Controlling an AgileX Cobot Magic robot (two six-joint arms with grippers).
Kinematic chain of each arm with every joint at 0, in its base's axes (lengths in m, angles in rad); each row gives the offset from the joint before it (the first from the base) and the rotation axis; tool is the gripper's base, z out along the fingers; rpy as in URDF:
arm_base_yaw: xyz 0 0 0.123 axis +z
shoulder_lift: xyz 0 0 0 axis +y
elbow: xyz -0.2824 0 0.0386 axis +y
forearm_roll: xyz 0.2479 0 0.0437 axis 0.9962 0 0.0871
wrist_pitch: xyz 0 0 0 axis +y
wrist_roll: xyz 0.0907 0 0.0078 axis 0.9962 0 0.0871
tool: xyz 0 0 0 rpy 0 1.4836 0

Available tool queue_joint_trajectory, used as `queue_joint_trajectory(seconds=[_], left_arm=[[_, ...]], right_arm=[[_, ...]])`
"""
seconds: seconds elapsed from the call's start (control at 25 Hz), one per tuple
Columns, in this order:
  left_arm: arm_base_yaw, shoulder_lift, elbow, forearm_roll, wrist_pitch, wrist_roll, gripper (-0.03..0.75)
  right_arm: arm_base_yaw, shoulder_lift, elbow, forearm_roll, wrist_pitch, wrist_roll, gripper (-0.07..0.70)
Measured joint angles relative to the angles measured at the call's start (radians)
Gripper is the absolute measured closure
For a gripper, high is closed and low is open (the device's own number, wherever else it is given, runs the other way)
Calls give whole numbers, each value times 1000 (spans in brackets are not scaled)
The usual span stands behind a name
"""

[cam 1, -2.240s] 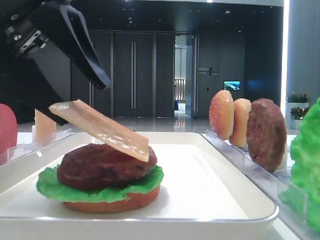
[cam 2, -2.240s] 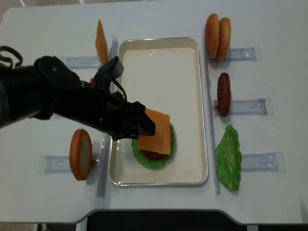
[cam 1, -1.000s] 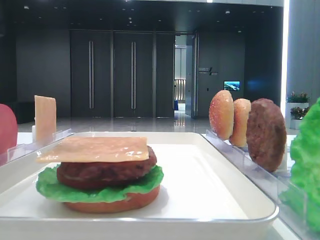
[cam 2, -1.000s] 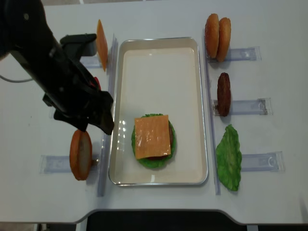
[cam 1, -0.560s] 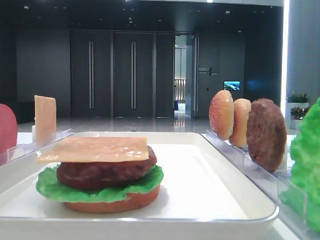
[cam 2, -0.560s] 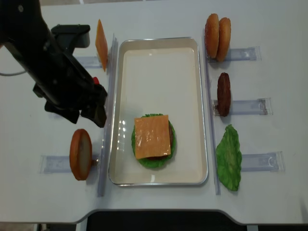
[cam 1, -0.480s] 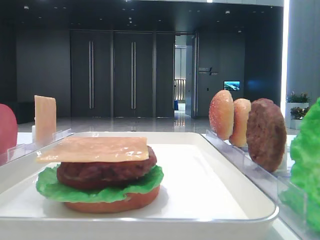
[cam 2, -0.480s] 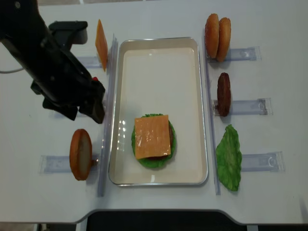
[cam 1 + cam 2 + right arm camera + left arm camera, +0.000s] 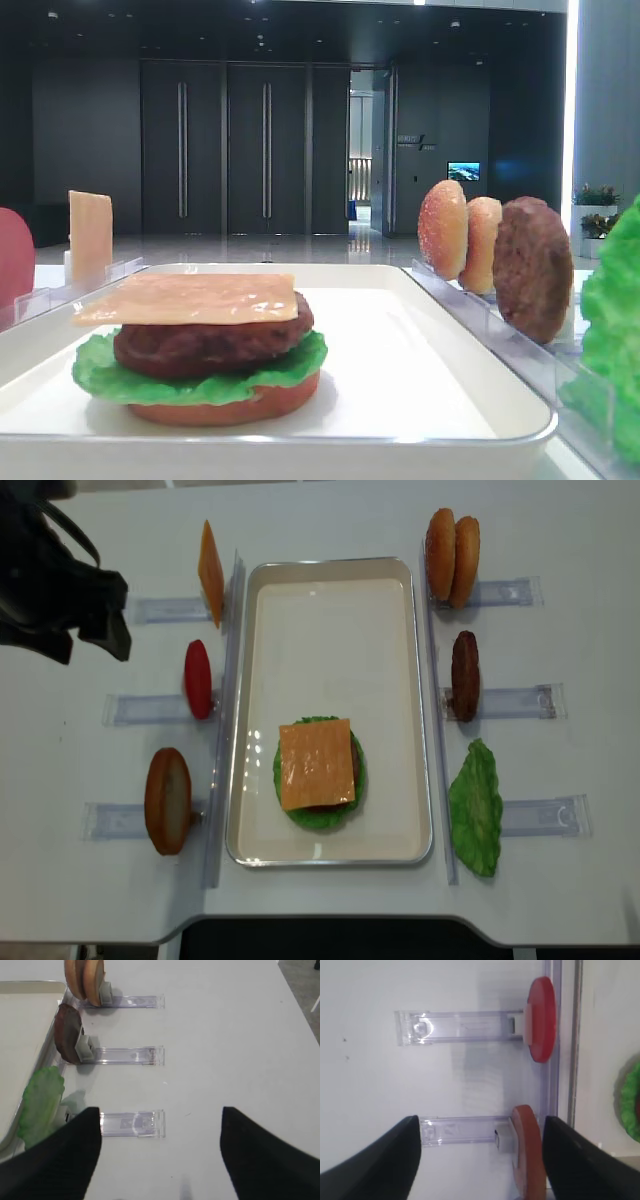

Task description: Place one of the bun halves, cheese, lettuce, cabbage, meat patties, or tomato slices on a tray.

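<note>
The white tray (image 9: 330, 600) holds a stack: a flat cheese slice (image 9: 317, 764) on a dark patty (image 9: 210, 340), green lettuce (image 9: 200, 375) and a reddish base. A second cheese slice (image 9: 210, 560) stands on edge left of the tray. My left gripper (image 9: 480, 1122) is open and empty above the table left of the tray, with an orange-brown disc (image 9: 527, 1152) near its right finger and a red tomato slice (image 9: 541, 1019) beyond. The left arm (image 9: 60, 590) sits far left. My right gripper (image 9: 159, 1115) is open over bare table.
Right of the tray stand two bun halves (image 9: 452, 555), a spare patty (image 9: 465, 675) and a lettuce leaf (image 9: 476, 805), each in a clear holder (image 9: 132, 1124). Clear rails run along both long sides of the tray. An orange-brown disc (image 9: 167, 800) stands at the near left.
The cheese went from tilted in my left gripper to lying flat on the patty. My left arm has drawn back up and left, uncovering the tomato slice.
</note>
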Motion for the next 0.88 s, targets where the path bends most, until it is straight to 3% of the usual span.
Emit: queue_joint_trajectory(seconds=[0.24,0.44,0.72,0.88], left_arm=[[122,0,-41,5,3,79,139],[181,0,-47,44,5,108,139],[189,-19,-39,41,5,111,139],[189,-126,28,16,5,114,163]], right_arm=[[0,0,0,0,0,0,153],[0,0,0,0,0,0,153],[0,0,0,0,0,0,153],[0,0,0,0,0,0,153]])
